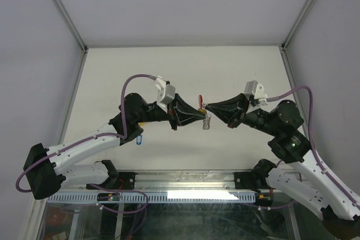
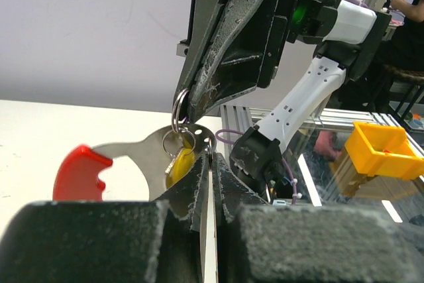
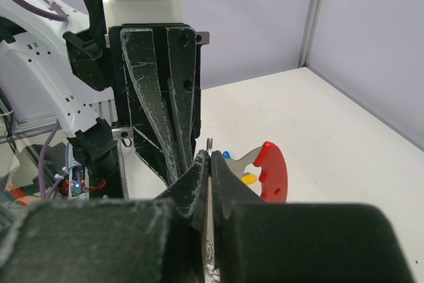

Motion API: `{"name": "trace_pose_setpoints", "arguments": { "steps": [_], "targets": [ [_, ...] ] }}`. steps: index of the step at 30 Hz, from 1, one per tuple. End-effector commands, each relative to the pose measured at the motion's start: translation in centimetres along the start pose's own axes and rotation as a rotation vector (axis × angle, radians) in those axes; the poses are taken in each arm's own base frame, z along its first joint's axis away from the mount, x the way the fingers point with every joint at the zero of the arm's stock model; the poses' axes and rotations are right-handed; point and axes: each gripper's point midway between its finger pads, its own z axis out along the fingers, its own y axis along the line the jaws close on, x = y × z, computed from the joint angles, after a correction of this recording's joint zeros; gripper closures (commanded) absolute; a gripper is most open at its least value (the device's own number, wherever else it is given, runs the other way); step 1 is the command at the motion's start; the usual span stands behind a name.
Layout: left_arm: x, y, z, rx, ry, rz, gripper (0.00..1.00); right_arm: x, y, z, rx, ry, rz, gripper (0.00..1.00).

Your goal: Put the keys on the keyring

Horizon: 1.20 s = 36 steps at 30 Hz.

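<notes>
The keyring hangs in mid-air between both grippers. Its red crescent (image 1: 200,103) and silver plate (image 2: 136,157) show clearly, and a beaded chain (image 1: 206,122) dangles below. My left gripper (image 2: 211,154) is shut on the edge of the silver plate. My right gripper (image 3: 209,157) comes in from the opposite side and is shut on a thin metal ring (image 2: 179,107) at the plate's end. A yellow-tagged key (image 2: 179,162) hangs from that ring. A blue tag (image 3: 226,155) and a yellow tag (image 3: 249,178) peek out beside the red crescent (image 3: 273,171). Another blue-tagged key (image 1: 139,139) lies on the table under the left arm.
The white table (image 1: 185,71) is walled by grey panels on three sides. An aluminium rail (image 1: 185,195) with the arm bases runs along the near edge. A yellow bin (image 2: 386,149) sits beyond the table.
</notes>
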Motion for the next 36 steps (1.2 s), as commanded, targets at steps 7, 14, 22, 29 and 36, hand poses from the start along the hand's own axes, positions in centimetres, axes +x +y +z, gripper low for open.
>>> {"name": "trace_pose_setpoints", "arguments": {
  "steps": [7,14,22,29,36],
  "targets": [
    [-1.9,0.6,0.6,-0.053,-0.031,-0.012,1.00,-1.8,-1.2,-0.8,0.085,-0.041,-0.067,0.91],
    [-1.2,1.1,0.7,-0.081,-0.015,-0.042,1.00,-2.9,-1.3,-1.7,0.113,-0.073,-0.118,0.75],
    [-1.2,1.8,0.7,-0.112,-0.006,-0.071,1.00,-1.7,-0.9,-2.0,0.053,-0.049,-0.340,0.68],
    [-1.0,2.8,0.4,-0.147,0.024,-0.098,1.00,-0.1,-0.9,-2.0,-0.002,-0.003,-0.504,0.67],
    [-0.5,3.3,-0.3,-0.147,0.146,0.006,1.00,0.5,-0.3,-1.5,-0.062,0.089,-0.436,0.71]
  ]
}}
